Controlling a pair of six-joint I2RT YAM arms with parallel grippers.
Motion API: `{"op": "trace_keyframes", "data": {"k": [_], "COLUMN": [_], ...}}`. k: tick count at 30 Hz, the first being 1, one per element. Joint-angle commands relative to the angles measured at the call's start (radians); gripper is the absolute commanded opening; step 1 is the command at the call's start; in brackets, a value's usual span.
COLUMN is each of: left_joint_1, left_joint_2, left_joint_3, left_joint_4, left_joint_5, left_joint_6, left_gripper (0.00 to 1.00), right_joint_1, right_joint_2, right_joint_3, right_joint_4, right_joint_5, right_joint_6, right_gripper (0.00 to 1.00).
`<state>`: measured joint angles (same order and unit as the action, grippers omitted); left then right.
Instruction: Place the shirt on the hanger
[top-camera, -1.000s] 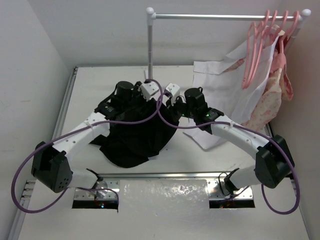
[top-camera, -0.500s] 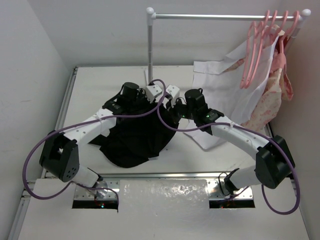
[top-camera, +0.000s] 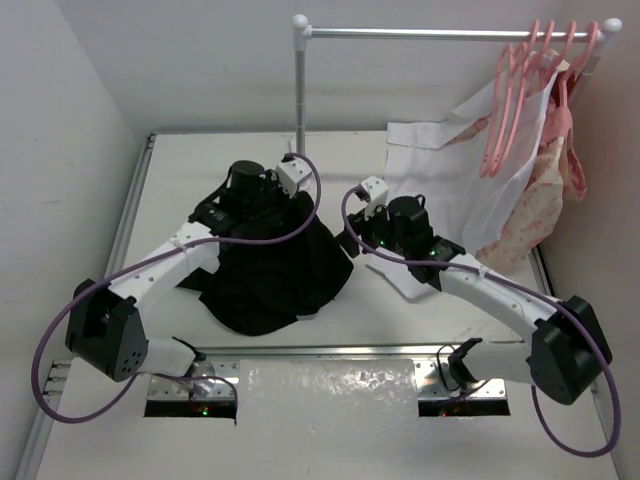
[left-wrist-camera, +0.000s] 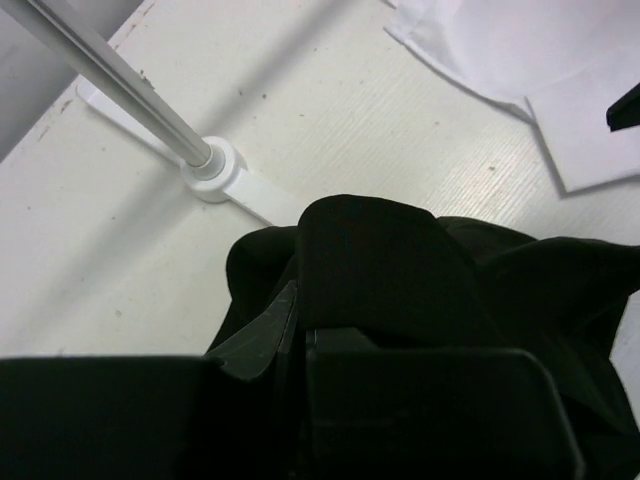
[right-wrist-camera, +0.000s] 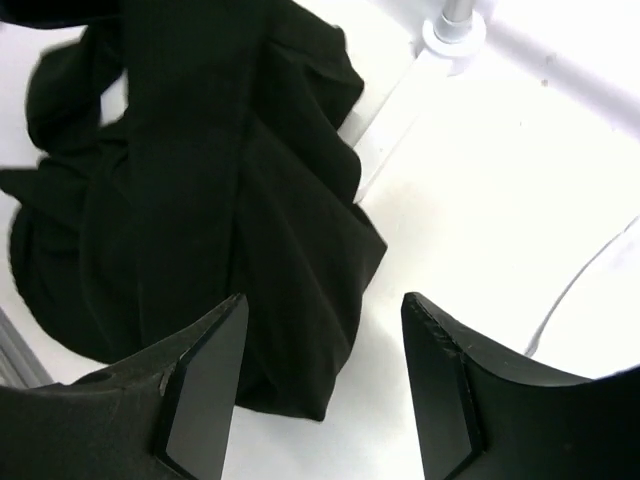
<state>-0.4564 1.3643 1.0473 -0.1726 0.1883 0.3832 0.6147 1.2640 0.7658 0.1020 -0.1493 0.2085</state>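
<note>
Left hand (left-wrist-camera: 303, 332) closed on raised shirt (top-camera: 280, 270) fold; right hand (right-wrist-camera: 322, 310) part open, empty. Risk: thin pinch slips, fabric slumps onto surface (top-camera: 200, 160); hanger (top-camera: 497, 120) upper right, well apart.

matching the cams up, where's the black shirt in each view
Top external: shirt sits centre-left of frame.
Left wrist: shirt lower middle, right at the camera.
Right wrist: shirt upper left, hanging in folds.
Shared landmark: the rack pole, just beyond the shirt.
</note>
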Motion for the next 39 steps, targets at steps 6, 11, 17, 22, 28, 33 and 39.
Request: {"op": "trace_keyframes", "data": {"k": [6, 11, 17, 22, 28, 33, 39], "left_joint_1": [-0.013, -0.013, -0.014, -0.013, 0.033, 0.153, 0.154], "left_joint_2": [-0.008, 0.025, 0.051, 0.050, 0.029, -0.056, -0.206], "left_joint_3": [0.083, 0.118, 0.125, 0.122, 0.112, 0.083, 0.068], "left_joint_4": [0.012, 0.021, 0.027, 0.038, -0.030, -0.195, -0.447], "left_joint_5": [0.033, -0.010, -0.052, -0.055, -0.066, 0.019, 0.148], "left_joint_6": [-0.075, -0.104, -0.125, -0.129, -0.113, 0.006, 0.195], "left_gripper": [0.00, 0.00, 0.00, 0.00, 0.00, 0.00, 0.00], "right_joint_1": [0.241, 0.391, 0.419, 0.419, 0.337, 0.177, 0.169], "right_joint_2": [-0.104, -0.069, 0.112, 0.253, 0.282, 0.244, 0.316], "right_joint_3": [-0.097, -0.198, -0.119, -0.056, -0.089, -0.093, 0.289], "right_joint_4": [0.179, 0.411, 0.441, 0.484, 0.562, 0.553, 0.144], "right_joint_5": [0.355, 0.597, 0.680, 0.740, 0.805, 0.433, 0.124], "right_joint_6": [0.155, 0.169, 0.233, 0.239, 0.262, 0.220, -0.021], "right_gripper": [0.66, 0.66, 0.74, 0.80, 0.22, 0.00, 0.00]}}
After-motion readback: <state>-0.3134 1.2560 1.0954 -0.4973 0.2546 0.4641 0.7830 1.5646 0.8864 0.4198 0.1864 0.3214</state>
